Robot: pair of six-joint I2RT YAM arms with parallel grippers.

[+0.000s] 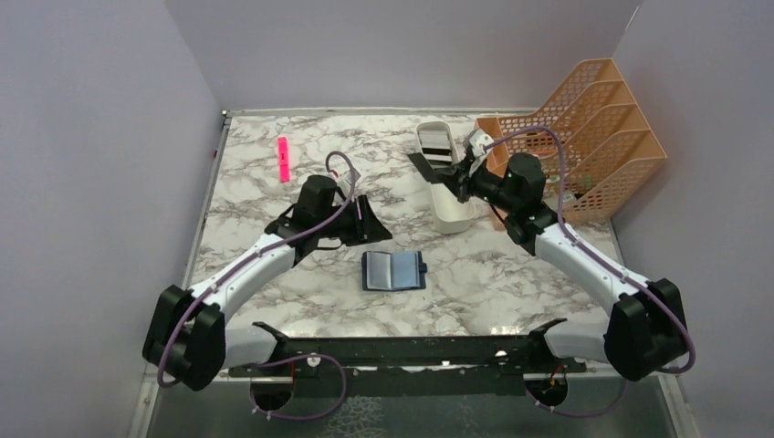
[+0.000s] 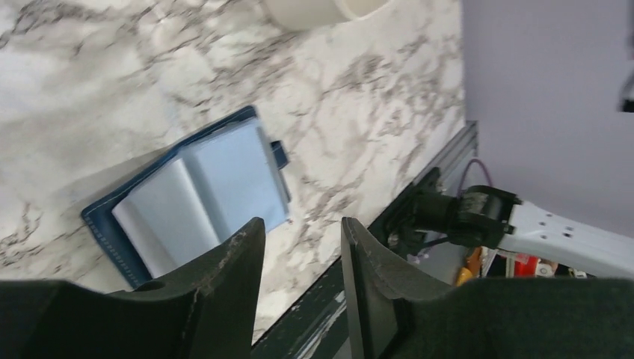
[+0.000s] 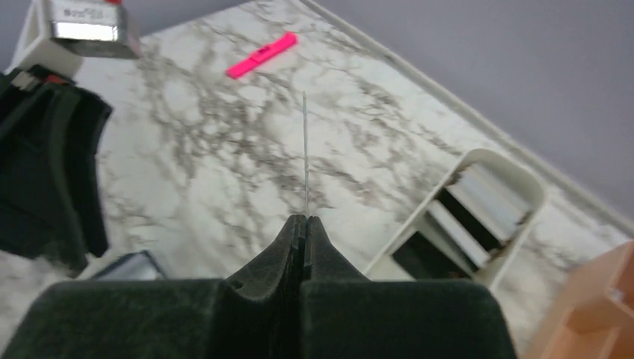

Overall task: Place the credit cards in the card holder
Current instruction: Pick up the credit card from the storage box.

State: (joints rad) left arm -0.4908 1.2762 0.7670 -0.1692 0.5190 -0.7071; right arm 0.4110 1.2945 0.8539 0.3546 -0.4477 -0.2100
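Edgewise, card [image 3: 305,149] within right claw [image 3: 305,219].

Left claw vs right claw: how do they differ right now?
Left claw stands open and empty; right claw is shut on a credit card, seen edge-on. Left claw hangs near the open card holder; right claw is by the white tray. Both are black.

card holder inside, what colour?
Light blue-grey inside, with a dark navy border. The card holder shows best in the left wrist view.
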